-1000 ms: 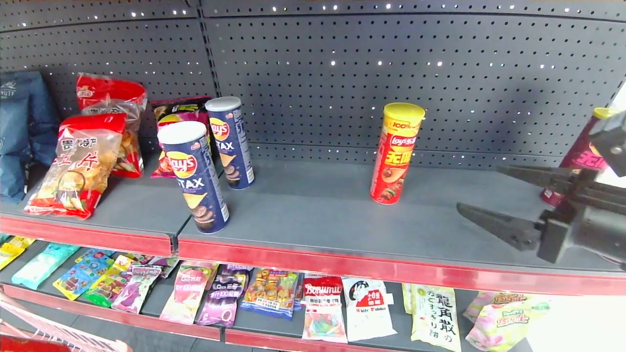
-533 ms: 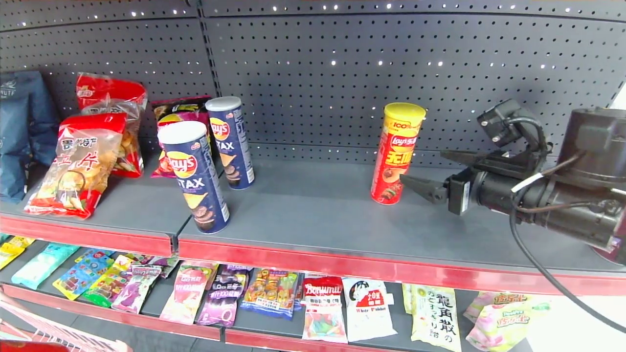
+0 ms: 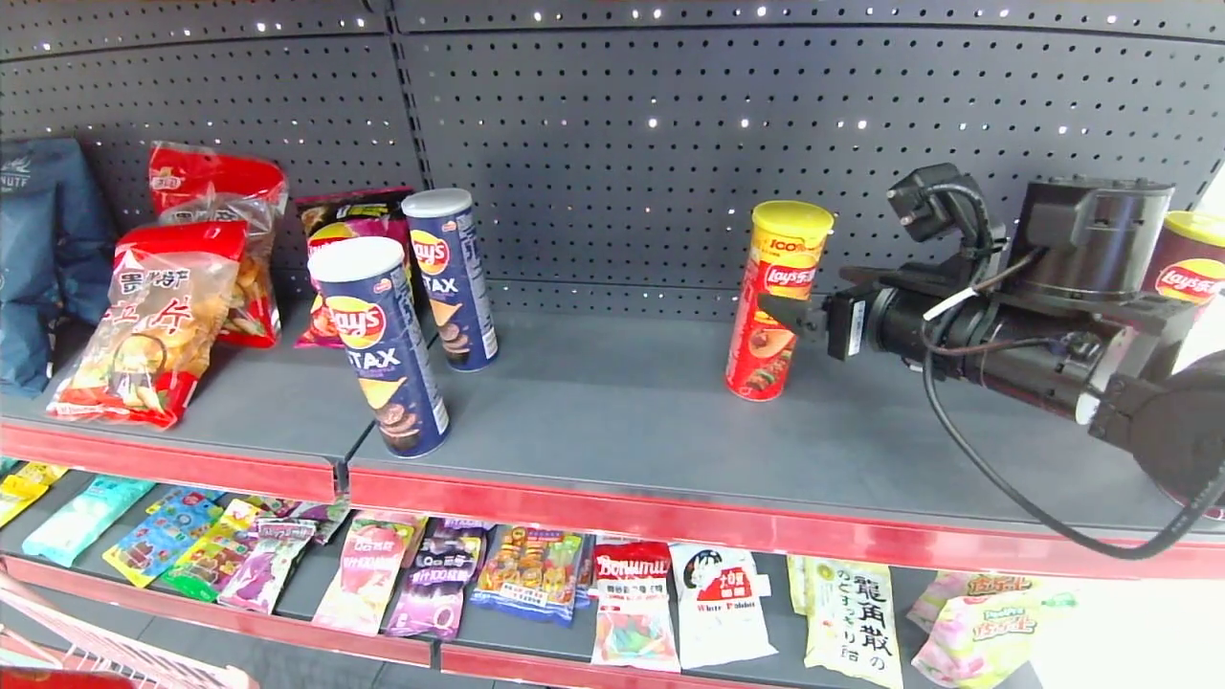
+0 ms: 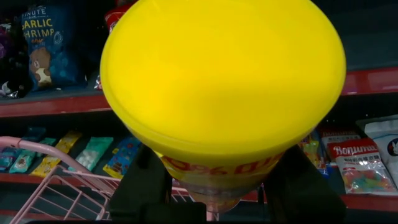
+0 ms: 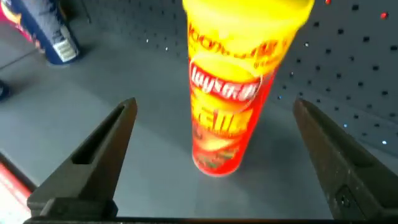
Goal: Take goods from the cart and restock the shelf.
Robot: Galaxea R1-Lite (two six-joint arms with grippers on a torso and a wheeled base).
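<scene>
The left gripper (image 4: 217,194) clasps a yellow-lidded can (image 4: 224,81), a pink cart (image 4: 50,196) and snack shelves (image 4: 56,104) beyond.

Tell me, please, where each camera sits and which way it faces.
Head view: on the head, facing forward and down at the shelf; right arm enters at right, right gripper open by the red can.
Left wrist view: on the left wrist, looking along the left gripper, shut on the held can, pink cart beyond.
Right wrist view: on the right wrist, looking between its open fingers at the red can.
Shared: head and right wrist views both show the red can.
</scene>
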